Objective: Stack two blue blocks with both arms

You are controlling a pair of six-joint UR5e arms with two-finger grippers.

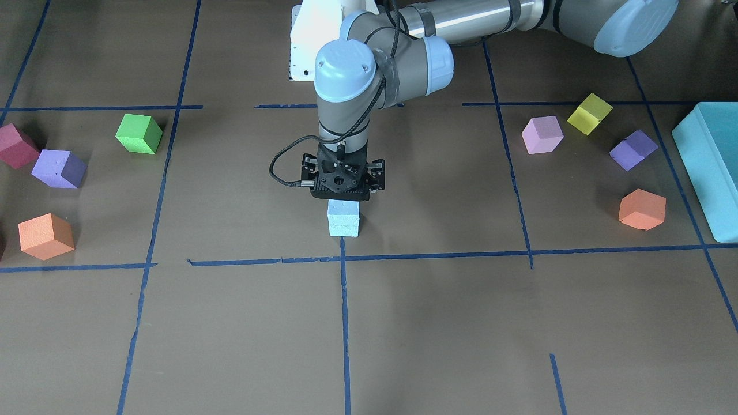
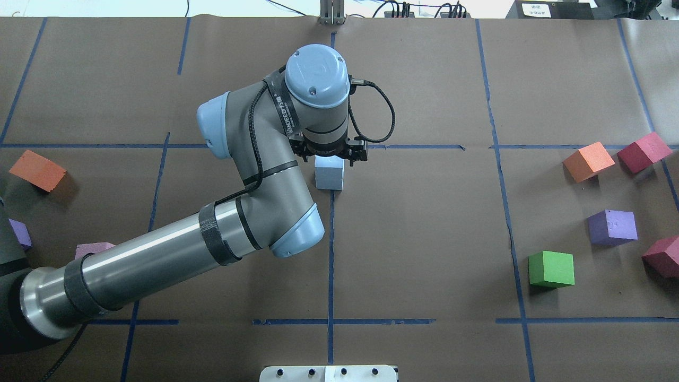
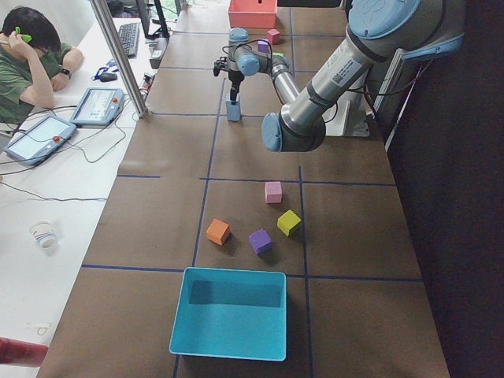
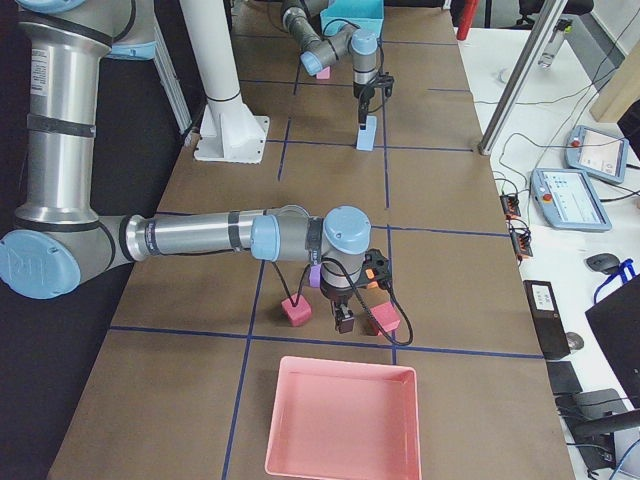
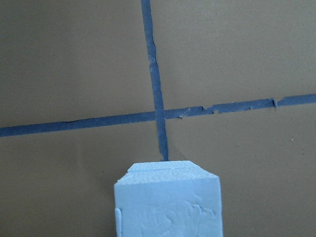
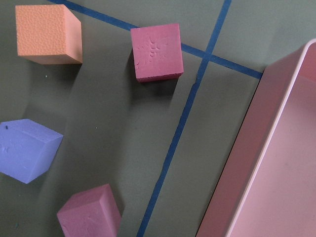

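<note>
"Status, please?"

"Left gripper point(image 1: 343, 200) sits atop the blue block point(image 1: 343, 222), twelve o'clock from the tape cross point(image 1: 343, 257), front view. It's open, gripping nothing; right gripper point(image 4: 343, 322), same."

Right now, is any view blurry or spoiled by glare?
Front-facing view: sharp, with a bright streak on the silver tube of the left arm. Left wrist view: the blue block is cropped at the bottom yet sharp. Right wrist view: crisp, soft shadow under the magenta cube.
</note>
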